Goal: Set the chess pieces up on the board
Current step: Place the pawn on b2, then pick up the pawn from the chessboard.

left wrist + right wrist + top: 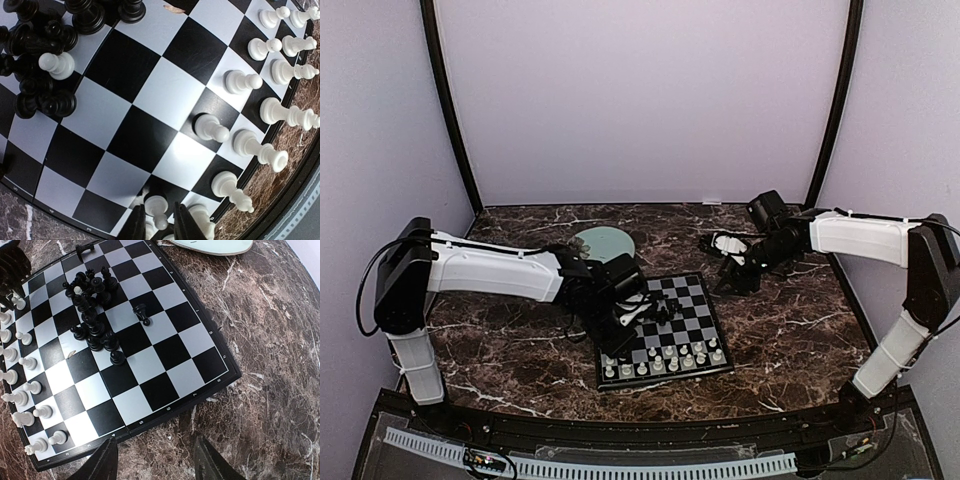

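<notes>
Pawn [158,214] at left end effector [158,207] — fingers [137,226] cropped, grip unclear

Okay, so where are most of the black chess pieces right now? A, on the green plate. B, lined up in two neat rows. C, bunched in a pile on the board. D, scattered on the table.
C: the black pieces sit heaped together on the board, not in rows.

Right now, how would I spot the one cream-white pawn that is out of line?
Start at the small black-and-white chequered chessboard and find the heap of black pieces near its middle. The cream-white pawn sits in that heap, the only pale piece among black ones.
</notes>
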